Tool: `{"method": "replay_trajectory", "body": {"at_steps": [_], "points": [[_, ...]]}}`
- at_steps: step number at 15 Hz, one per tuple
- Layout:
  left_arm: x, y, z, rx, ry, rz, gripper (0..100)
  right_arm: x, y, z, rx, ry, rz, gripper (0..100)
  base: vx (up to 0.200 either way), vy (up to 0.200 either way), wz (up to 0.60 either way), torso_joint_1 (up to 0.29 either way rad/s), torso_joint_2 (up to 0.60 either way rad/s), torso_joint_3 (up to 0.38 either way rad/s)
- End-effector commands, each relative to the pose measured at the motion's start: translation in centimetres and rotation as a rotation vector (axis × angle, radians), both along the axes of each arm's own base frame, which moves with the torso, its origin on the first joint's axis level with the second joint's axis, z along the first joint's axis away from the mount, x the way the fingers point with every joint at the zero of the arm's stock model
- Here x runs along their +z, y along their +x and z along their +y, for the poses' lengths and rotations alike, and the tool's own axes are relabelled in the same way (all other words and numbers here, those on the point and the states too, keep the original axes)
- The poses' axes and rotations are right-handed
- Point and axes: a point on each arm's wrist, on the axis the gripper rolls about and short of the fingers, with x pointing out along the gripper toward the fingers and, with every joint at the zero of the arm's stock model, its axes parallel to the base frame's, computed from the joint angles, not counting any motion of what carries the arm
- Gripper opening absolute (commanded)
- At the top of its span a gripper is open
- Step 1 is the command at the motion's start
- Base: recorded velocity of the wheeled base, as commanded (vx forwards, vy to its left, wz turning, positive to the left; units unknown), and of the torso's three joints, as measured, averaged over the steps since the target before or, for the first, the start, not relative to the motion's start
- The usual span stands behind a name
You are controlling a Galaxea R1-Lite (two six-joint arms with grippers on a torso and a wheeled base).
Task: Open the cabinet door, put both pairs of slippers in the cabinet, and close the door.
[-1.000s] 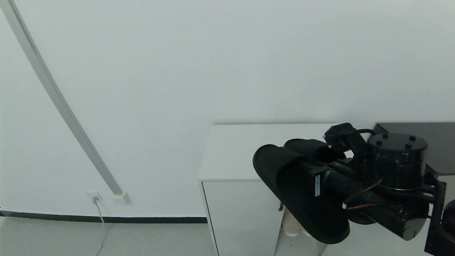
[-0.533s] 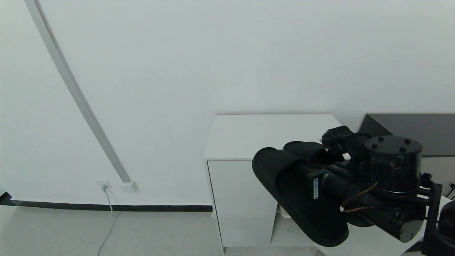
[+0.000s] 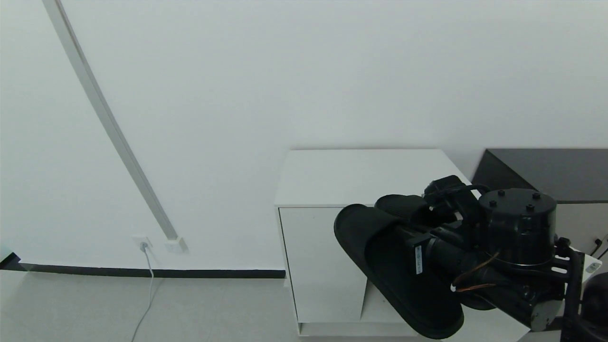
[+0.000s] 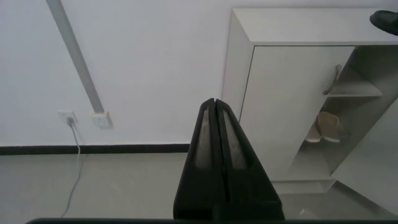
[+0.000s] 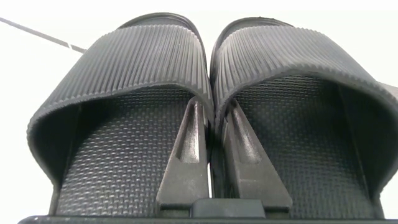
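Right claw (image 5: 214, 155) is almost shut and grips the pair of black slippers (image 5: 205, 93) by the two inner edges, where the slippers touch each other; one finger (image 5: 186, 155) lies on the footbed of one slipper and the second finger lies on the footbed of the other, both just below the ribbed straps. In the head view the black slippers (image 3: 394, 266) hang in the air at about 4 o'clock, side by side and tilted, in front of the white cabinet (image 3: 361, 175) and covering a part of its front. Left claw (image 4: 215, 143) has its fingers pressed fully together with nothing between them, and it points toward the wall beside the cabinet. The cabinet stands against the wall, at about 5 o'clock in the head view. Its left front panel (image 4: 292, 106) is shut and has a handle (image 4: 336, 78) on the edge, while the right half stands open. Inside the open half there is a shelf (image 4: 364, 90), and under this shelf a pair of light slippers (image 4: 329, 127) is placed. On the wall at 8 o'clock sits a socket (image 3: 142, 244) with a cable (image 3: 149, 285) going down to the floor. A dark table (image 3: 546, 171) is at 3 o'clock, just beside the cabinet.
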Motion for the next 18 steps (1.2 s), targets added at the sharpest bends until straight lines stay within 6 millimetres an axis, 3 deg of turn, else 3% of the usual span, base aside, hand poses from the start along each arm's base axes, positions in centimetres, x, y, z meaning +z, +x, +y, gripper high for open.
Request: {"method": "replay_trajectory", "body": {"at_steps": [1,3,18], "points": [[0.00,0.01,0.00,0.001,0.000,0.001,0,-0.26,0.07,0.18,0.002,-0.006,0.006,0,0.000,0.000,0.00,0.000,0.00,0.000],[0.00,0.01,0.00,0.001,0.001,0.001,0,-0.26,0.04,0.20,0.002,-0.006,0.005,0,0.000,0.000,0.00,0.000,0.00,0.000],[0.00,0.01,0.01,0.003,0.001,0.001,0,-0.45,-0.09,0.19,0.004,-0.012,0.011,0,0.000,-0.187,0.00,0.003,0.00,0.002]]}}
